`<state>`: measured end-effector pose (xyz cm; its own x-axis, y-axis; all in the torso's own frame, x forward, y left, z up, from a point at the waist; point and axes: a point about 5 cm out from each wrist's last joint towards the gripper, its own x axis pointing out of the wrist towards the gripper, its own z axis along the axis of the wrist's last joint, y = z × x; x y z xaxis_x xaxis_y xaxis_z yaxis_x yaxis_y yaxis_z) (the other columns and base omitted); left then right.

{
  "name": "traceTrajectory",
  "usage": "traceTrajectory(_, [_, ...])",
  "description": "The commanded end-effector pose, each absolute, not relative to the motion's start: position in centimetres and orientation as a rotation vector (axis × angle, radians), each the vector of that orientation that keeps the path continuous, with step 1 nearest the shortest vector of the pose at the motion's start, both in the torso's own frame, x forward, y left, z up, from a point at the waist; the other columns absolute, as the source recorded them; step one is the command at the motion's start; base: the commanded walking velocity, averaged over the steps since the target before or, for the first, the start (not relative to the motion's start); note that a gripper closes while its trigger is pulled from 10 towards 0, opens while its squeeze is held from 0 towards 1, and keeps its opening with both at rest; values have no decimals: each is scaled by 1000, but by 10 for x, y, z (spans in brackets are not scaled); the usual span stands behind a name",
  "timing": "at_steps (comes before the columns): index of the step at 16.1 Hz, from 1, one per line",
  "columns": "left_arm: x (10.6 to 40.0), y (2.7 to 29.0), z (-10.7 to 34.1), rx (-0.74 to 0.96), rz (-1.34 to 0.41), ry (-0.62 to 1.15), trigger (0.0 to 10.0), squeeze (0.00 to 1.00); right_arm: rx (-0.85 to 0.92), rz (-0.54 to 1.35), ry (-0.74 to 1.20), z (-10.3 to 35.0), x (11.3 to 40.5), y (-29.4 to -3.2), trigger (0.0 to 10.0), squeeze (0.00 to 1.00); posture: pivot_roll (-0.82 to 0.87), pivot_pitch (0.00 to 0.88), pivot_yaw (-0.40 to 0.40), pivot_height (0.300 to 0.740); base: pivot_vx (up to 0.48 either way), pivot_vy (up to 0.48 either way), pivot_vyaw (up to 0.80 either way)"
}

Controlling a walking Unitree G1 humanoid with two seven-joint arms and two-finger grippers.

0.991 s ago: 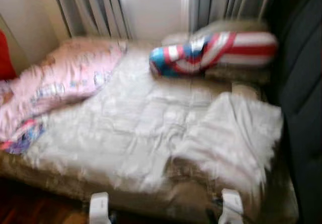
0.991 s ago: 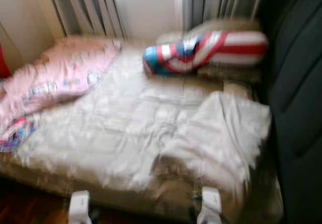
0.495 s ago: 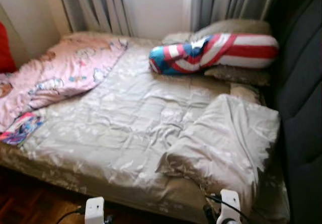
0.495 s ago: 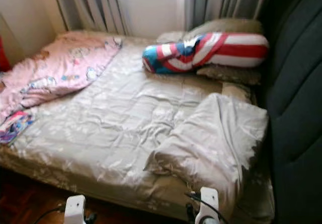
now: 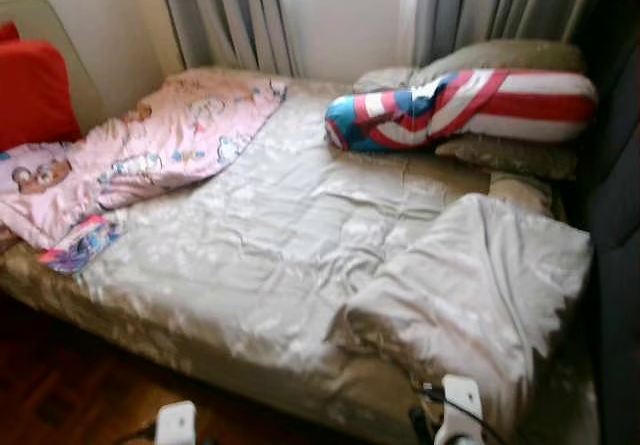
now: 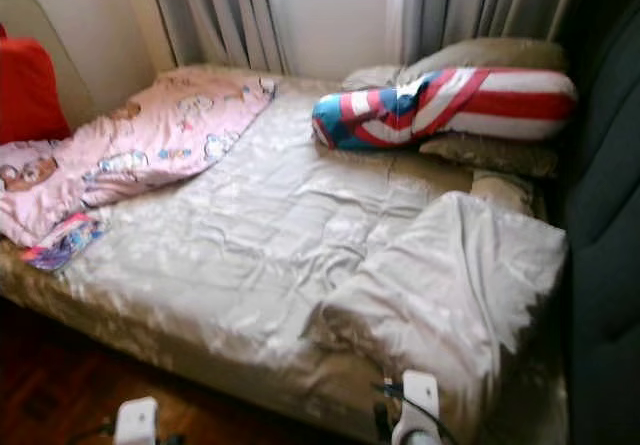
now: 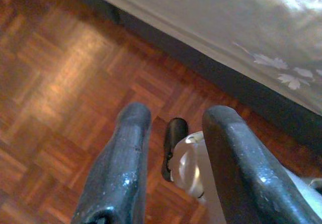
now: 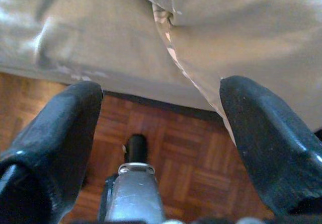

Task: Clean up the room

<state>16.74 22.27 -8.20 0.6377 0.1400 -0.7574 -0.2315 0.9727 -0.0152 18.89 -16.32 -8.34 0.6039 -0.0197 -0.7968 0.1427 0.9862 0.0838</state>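
A bed [image 5: 200,330] with a shiny beige sheet stands in front of me. On its left side lies a crumpled pink blanket [image 5: 150,145]. A beige duvet [image 5: 480,285] is bunched at the front right corner. A red, white and blue bolster [image 5: 460,110] rests on beige pillows [image 5: 505,155] at the back. My left gripper [image 7: 176,116] hangs open over the parquet floor [image 7: 60,83] beside the bed's edge. My right gripper [image 8: 161,90] is open wide, above the bed's front edge and the floor, holding nothing.
A red cushion [image 5: 35,90] leans at the far left. A small colourful item [image 5: 80,245] lies on the bed's left edge below the pink blanket. Grey curtains [image 5: 230,15] and a window are behind the bed. A dark panel [image 6: 605,265] rises on the right.
The camera has turned left and the blur has cleared, so the red cushion shows more. Nothing on the bed has moved. Both arms stay low at the picture's bottom.
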Motion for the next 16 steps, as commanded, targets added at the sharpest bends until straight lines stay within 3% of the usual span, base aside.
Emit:
traceTrajectory(1, [162,227,-84,-127,226,871,10000,0,148,-99,907,-82,192,-164,10000,0,21,18,-43,740,0,424,0])
traceTrajectory(5, [161,231,-83,-125,231,873,10000,0,145,-97,909,-82,192,-164,10000,0,22,18,-44,740,0,439,0])
traceTrajectory(16, [161,216,-87,-123,213,898,10000,0,142,-95,913,-82,191,-163,10000,0,24,22,-44,740,0,0,0])
